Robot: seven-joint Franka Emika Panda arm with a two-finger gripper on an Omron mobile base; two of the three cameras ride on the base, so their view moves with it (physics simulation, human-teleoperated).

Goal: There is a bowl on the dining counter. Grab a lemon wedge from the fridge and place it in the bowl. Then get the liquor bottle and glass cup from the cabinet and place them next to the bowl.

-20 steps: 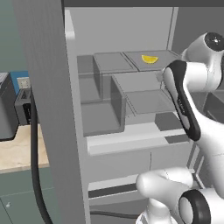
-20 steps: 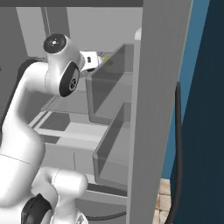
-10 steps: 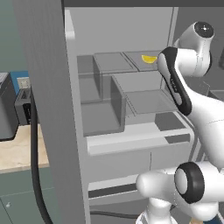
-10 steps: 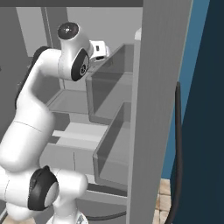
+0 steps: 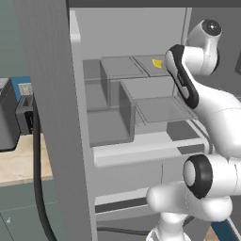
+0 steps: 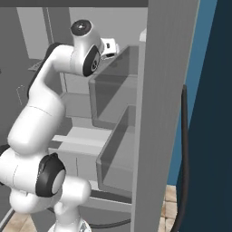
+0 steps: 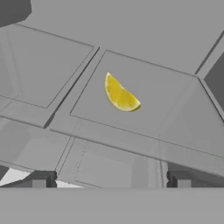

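Observation:
The fridge (image 5: 52, 94) stands open with my arm reaching into its upper shelves. The lemon wedge (image 7: 120, 95), small and bright yellow, lies on the flat lid of a clear bin at the back right of the top shelf. It also shows as a yellow speck (image 5: 157, 62) just left of my forearm. My gripper (image 7: 110, 181) is open, a short way above and in front of the wedge. Its two dark fingertips (image 7: 41, 180) stand wide apart with nothing between them. The bowl, the dining counter, the cabinet, the liquor bottle and the glass cup are out of view.
Clear grey bins (image 5: 110, 110) are stacked on the fridge shelves below and left of the wedge. The fridge door (image 6: 167, 90) stands close on the right. A dark toaster (image 5: 9, 120) sits on a beige worktop to the left, and a black fridge door handle stands by it.
My arm has risen and reached deeper into the fridge towards the top shelf. The jaws have stayed wide apart, and the lemon wedge has not moved.

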